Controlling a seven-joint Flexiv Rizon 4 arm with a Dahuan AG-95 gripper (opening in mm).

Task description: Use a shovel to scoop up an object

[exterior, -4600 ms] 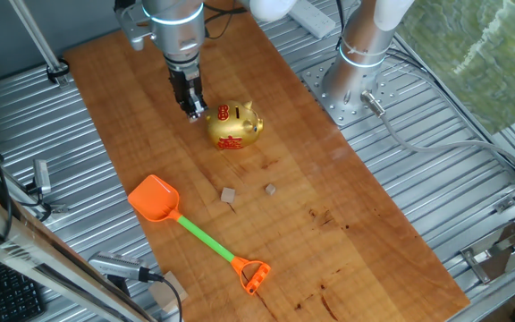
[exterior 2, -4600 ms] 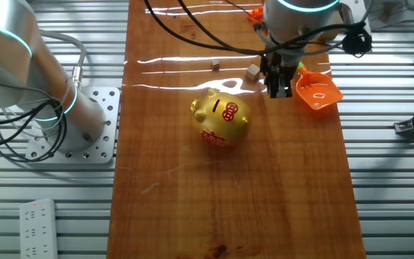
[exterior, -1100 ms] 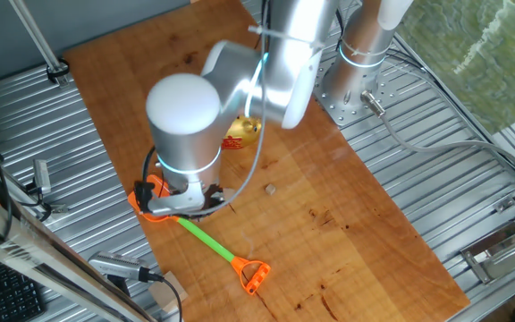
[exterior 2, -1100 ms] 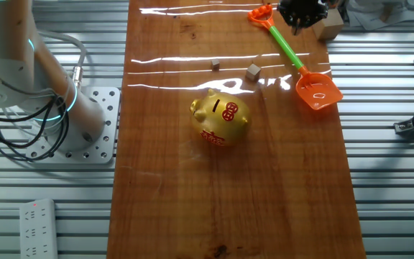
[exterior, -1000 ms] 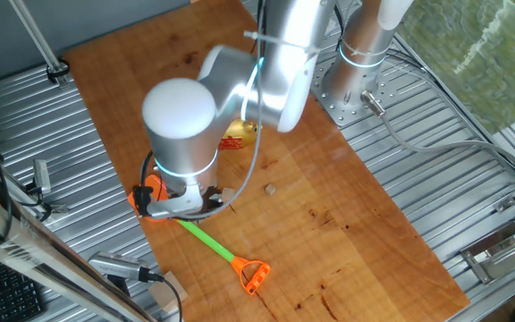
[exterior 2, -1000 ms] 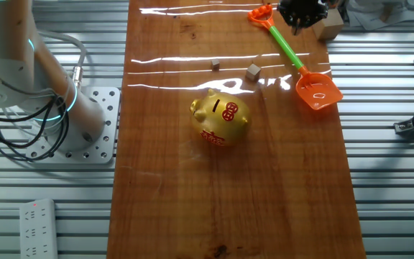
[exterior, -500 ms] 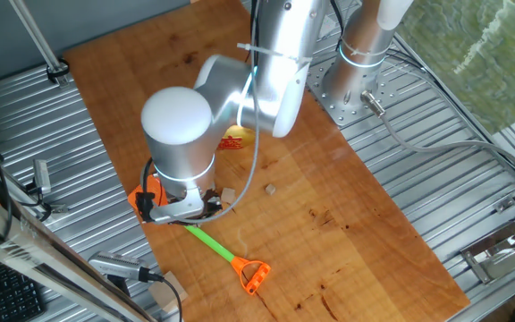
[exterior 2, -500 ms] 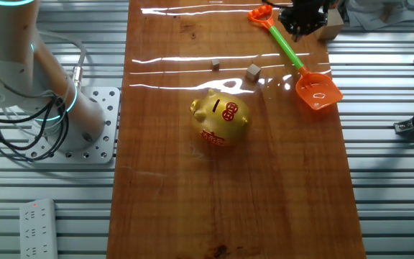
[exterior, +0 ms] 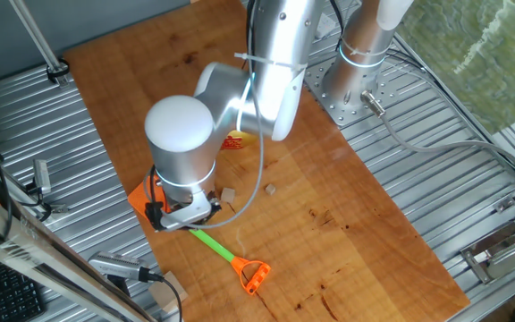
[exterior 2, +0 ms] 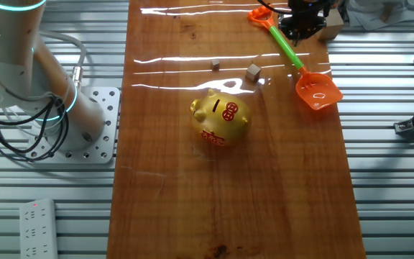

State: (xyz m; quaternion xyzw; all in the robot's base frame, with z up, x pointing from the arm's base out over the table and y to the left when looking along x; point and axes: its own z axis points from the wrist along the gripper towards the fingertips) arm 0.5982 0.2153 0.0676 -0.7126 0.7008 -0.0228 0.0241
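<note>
Scene: While the shovel (exterior 2: 293, 54) lies flat on the wooden table (exterior 2: 279, 187), the robot arm reaches over its green shaft, near the end with the orange blade.
Shovel: In the other fixed view the orange blade (exterior 2: 318, 91) rests near the table's edge, and the shaft runs diagonally up to the loop at the top.
Object: The tiny pale wooden cube (exterior 2: 253, 71) sits on the table, near the shaft and apart from it, beside the gold pig figurine (exterior 2: 221, 118).
Other bit: A smaller, darker brown piece (exterior 2: 215, 65) lies just beyond the cube.
Risk: If the fingers close off-centre on the thin shaft, the shovel could twist or slip as it is lifted.
Risk: A tilted blade would likely push the light cube away instead of sliding under it, or knock it towards the pig.
Gripper: The gripper (exterior 2: 297, 25) is above the shaft, dark and small in the picture.
Jaws: I cannot tell how far apart they stand, but they do not touch the shaft; the arm's body hides them in one fixed view.
</note>
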